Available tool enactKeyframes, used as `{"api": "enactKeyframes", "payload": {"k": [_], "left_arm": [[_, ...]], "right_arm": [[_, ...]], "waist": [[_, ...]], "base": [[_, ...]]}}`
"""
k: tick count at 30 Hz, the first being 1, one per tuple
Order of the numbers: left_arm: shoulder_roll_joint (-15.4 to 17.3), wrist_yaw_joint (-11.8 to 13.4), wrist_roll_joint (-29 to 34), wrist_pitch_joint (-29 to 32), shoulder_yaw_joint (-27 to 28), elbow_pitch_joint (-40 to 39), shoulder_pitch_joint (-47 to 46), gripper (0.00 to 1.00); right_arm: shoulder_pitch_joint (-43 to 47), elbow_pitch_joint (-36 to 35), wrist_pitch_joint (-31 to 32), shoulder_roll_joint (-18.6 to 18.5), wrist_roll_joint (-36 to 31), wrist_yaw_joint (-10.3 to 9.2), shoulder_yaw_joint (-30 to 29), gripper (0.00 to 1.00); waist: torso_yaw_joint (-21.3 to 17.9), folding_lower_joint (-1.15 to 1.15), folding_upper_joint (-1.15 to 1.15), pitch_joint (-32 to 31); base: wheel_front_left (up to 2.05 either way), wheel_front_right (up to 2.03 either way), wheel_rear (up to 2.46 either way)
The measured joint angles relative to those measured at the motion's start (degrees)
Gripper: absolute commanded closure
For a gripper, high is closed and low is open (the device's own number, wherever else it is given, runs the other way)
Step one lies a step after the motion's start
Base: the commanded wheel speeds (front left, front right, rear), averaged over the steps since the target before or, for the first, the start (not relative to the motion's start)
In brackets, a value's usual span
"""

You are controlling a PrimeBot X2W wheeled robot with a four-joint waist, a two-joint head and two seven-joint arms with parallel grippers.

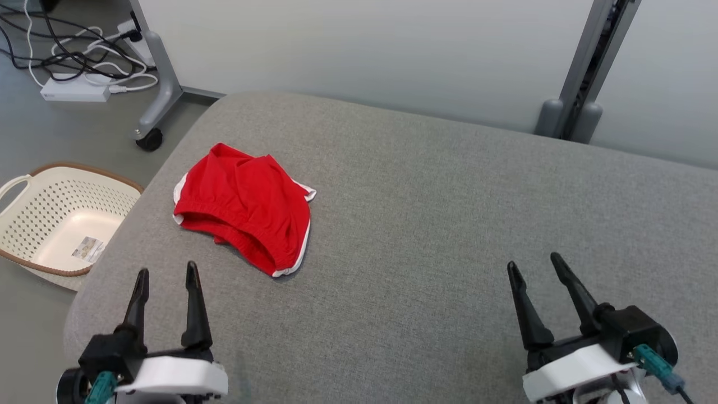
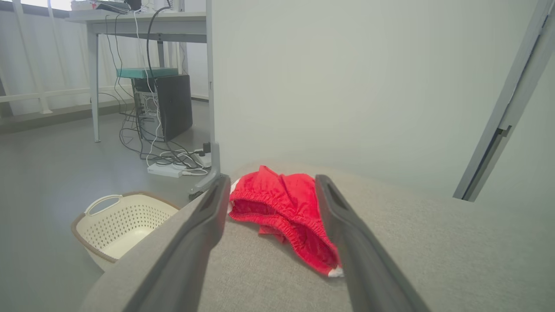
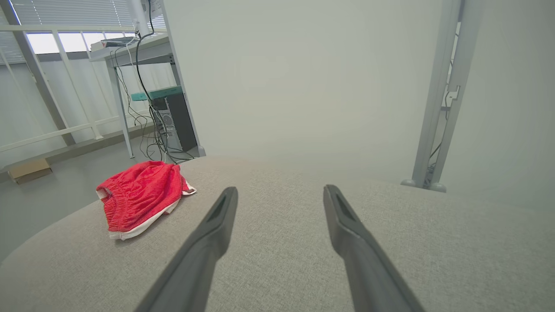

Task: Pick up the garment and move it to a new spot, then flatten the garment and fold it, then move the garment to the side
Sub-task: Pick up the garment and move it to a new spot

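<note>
The garment (image 1: 245, 206) is a pair of red shorts with white trim, lying crumpled on the left part of the grey cushioned surface (image 1: 426, 224). My left gripper (image 1: 166, 270) stands open near the front left edge, a short way in front of the garment and apart from it. In the left wrist view the garment (image 2: 282, 212) shows between the spread fingers (image 2: 204, 234). My right gripper (image 1: 533, 261) is open at the front right, far from the garment, with nothing between its fingers. From the right wrist the garment (image 3: 141, 195) lies off to the left.
A cream laundry basket (image 1: 33, 185) sits on the floor left of the surface. Cables and a power strip (image 1: 76, 90) lie at the back left beside a wheeled grey post (image 1: 160, 84). A second post (image 1: 583, 84) stands at the back right against the pale wall.
</note>
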Motion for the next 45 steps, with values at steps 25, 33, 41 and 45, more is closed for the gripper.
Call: {"api": "enactKeyframes", "payload": {"k": [25, 33, 41, 45], "left_arm": [[0.59, -0.84, -3.39, 1.98, -0.53, 33.17, -37.10, 0.00], [1.64, -0.44, -4.61, 11.91, -0.68, 46.93, -45.14, 0.00], [2.27, -1.26, -4.87, 16.56, -1.81, 54.91, -48.54, 0.00], [2.48, -1.82, -4.92, 15.90, -2.11, 57.00, -49.46, 1.00]], "right_arm": [[-10.38, -2.96, 0.00, -8.98, -2.41, 0.00, -0.44, 0.00], [-11.27, -3.15, 0.00, -9.61, -2.91, 0.00, -0.60, 0.00], [-12.14, -3.22, 0.00, -9.76, -2.94, 0.00, -0.42, 0.00], [-12.29, -3.25, 0.00, -9.66, -2.94, 0.00, -0.47, 0.00]], "waist": [[-4.04, 0.00, 0.00, 19.21], [-4.25, 0.00, 0.00, 21.05], [-4.91, 0.00, 0.00, 21.30], [-5.23, 0.00, 0.00, 21.41]], "base": [[0.00, 0.00, 0.00], [0.00, 0.00, 0.00], [0.00, 0.00, 0.00], [0.00, 0.00, 0.00]]}}
